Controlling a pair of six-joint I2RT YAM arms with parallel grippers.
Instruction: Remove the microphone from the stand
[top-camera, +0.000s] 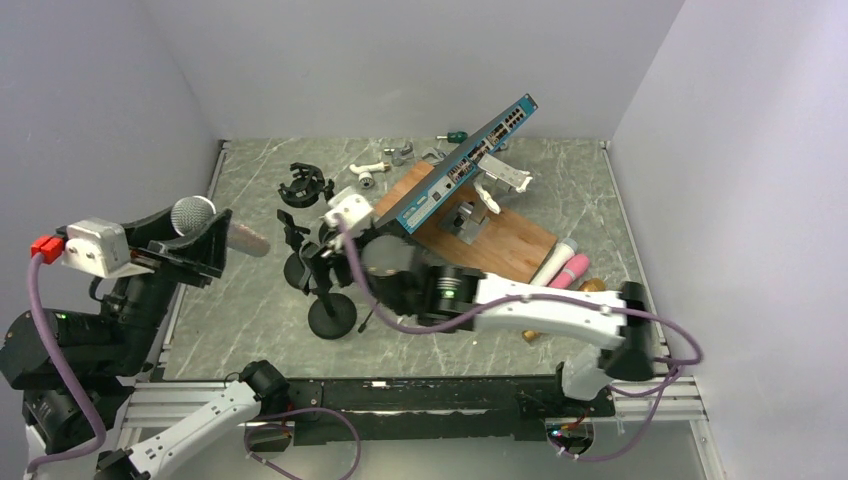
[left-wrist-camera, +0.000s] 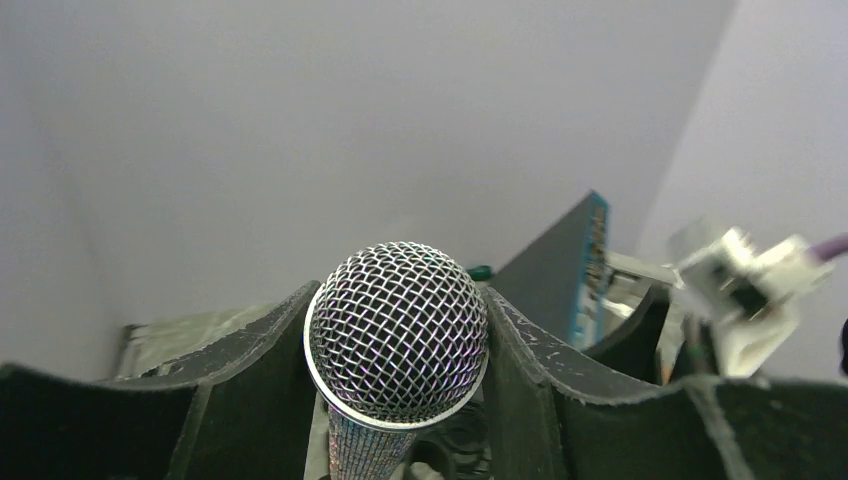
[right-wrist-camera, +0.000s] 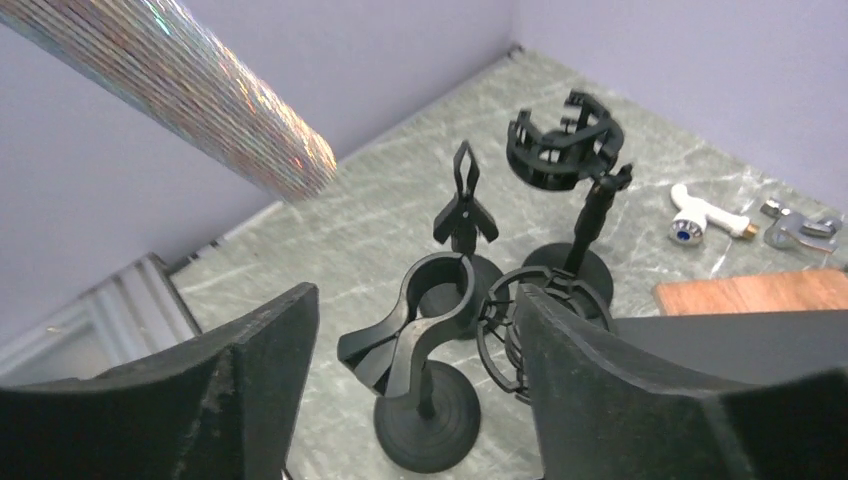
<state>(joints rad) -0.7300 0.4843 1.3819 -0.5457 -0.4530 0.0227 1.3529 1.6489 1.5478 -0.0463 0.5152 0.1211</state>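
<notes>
The microphone (top-camera: 200, 218), with a silver mesh head (left-wrist-camera: 397, 330) and a glittery handle (right-wrist-camera: 200, 90), is held up in the air at the left, clear of the stand. My left gripper (top-camera: 215, 242) is shut on it, with a finger on each side just below the head in the left wrist view. The black stand (top-camera: 332, 317) has a round base and an empty spring clip (right-wrist-camera: 425, 320) on top. My right gripper (right-wrist-camera: 415, 300) hovers open above that clip, touching nothing. In the top view it sits over the stand (top-camera: 318, 255).
Two more black stands sit behind the first one: a shock-mount holder (right-wrist-camera: 565, 150) and a small clip stand (right-wrist-camera: 465, 215). A blue network switch (top-camera: 465, 165) leans over a wooden board (top-camera: 505, 245). A white tap (top-camera: 365, 172) and pink and white items (top-camera: 565, 268) lie around.
</notes>
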